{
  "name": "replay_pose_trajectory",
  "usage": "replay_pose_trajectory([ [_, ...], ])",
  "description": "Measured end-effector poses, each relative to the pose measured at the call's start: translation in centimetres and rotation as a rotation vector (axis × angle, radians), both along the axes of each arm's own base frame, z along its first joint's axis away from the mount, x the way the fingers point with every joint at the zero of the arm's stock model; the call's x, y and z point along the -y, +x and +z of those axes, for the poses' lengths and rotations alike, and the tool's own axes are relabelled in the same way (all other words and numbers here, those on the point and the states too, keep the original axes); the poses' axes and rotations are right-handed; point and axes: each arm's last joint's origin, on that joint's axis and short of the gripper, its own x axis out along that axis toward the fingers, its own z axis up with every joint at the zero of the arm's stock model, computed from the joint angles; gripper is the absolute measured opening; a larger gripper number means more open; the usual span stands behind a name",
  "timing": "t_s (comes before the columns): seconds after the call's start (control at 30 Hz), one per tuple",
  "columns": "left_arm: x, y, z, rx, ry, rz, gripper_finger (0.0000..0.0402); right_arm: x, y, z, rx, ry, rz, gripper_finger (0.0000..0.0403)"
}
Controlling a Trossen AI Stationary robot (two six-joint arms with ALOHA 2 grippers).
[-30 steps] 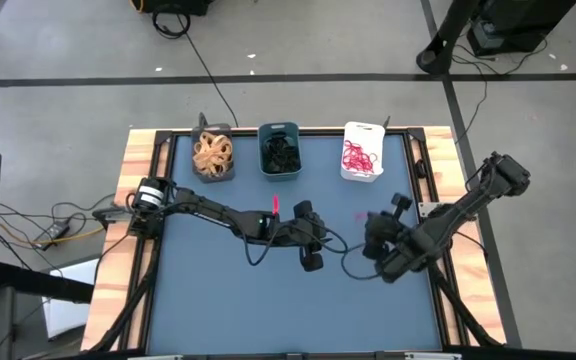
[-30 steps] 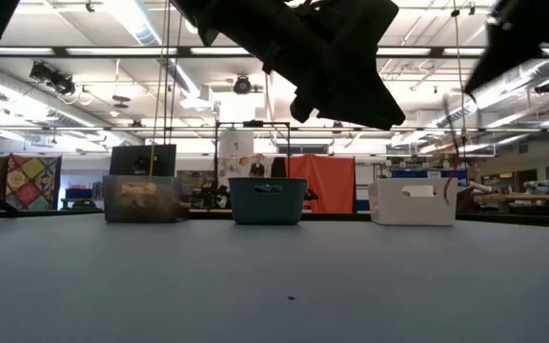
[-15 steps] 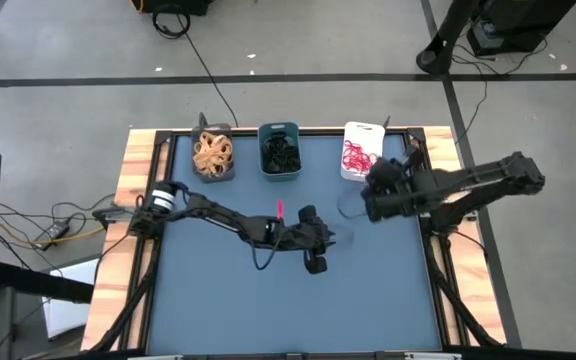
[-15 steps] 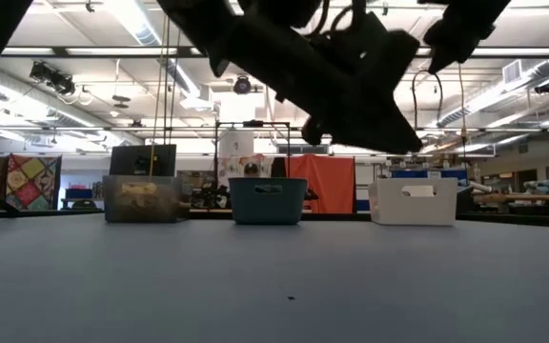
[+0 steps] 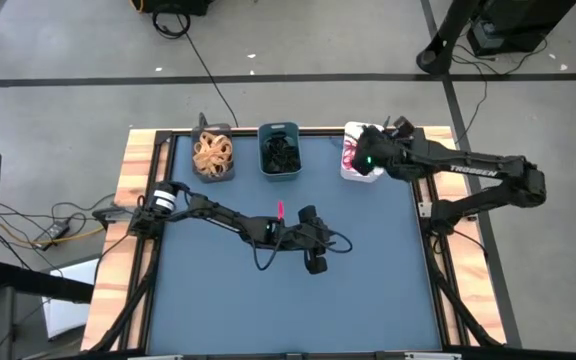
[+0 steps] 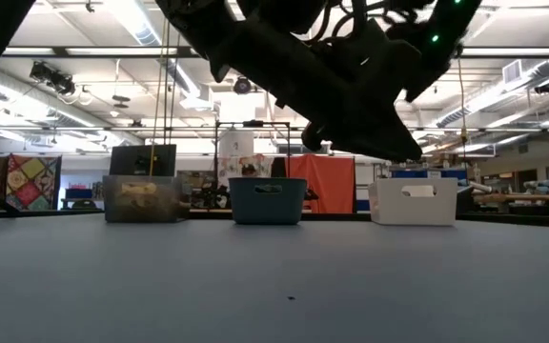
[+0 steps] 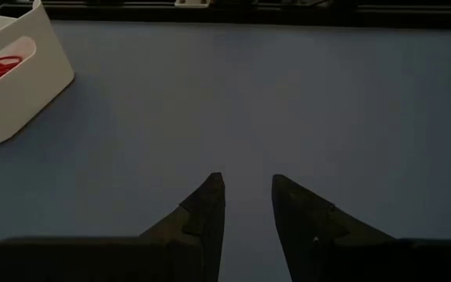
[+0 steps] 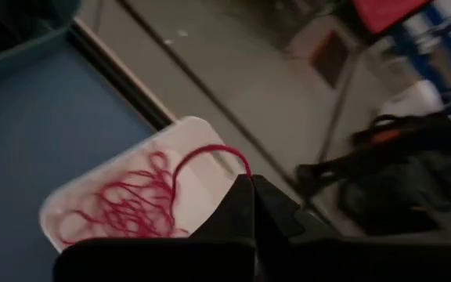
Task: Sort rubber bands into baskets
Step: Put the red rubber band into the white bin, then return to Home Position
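Three baskets stand in a row at the table's far edge. The dark grey basket (image 5: pixel 213 155) holds tan rubber bands, the teal one (image 5: pixel 280 152) black bands, the white one (image 5: pixel 363 127) red bands (image 8: pixel 124 207). My right gripper (image 5: pixel 356 160) hovers over the white basket (image 8: pixel 116 160), shut on one red rubber band (image 8: pixel 210 150). My left gripper (image 5: pixel 316 258) is at mid-table, slanting down toward the blue mat. It is open, with nothing between its fingers (image 7: pixel 247 182). My right gripper pinches the red band at the very ends of its two fingers (image 8: pixel 245 178). The rest of the band arcs out as a free loop (image 8: pixel 186 160). The fingers slant downward toward the table's far edge. The band is lifted clear, above the white basket's opening.
The blue mat (image 5: pixel 228 290) lies bare across the near half of the table. Wooden borders (image 5: pixel 133 180) and dark rails frame it left and right. A thin black cable (image 5: pixel 338 243) loops beside my left gripper. In the left wrist view the white basket (image 7: pixel 6 94) stands far off.
My right gripper, shut on the red band, has swung from the mat's right-middle toward the far edge and a little up, rolling as it went. It now hangs over the white basket. My left gripper has sunk slightly toward the mat, still open.
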Motion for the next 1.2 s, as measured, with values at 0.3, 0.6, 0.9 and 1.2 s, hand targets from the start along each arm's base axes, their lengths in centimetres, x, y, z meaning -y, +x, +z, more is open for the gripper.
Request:
replay_pose_trajectory([
  [0.3,0.0,0.0,-0.1,-0.007,0.001,0.0,0.0111,4.1,-0.4,-3.2,0.113,0.052,-0.039,0.0003],
  [0.6,0.0,0.0,-0.1,-0.009,0.005,-0.002,0.0111,5.1,-1.9,-7.7,0.142,0.111,-0.088,0.0053],
  [0.9,-0.6,0.1,0.0,0.005,0.007,0.017,0.0111,5.0,-1.7,-8.3,0.224,0.172,-0.06,0.0145],
  [1.2,-1.5,0.6,1.0,0.108,0.055,0.063,0.0111,3.4,-0.7,-6.4,0.42,0.197,0.09,0.0189],
])
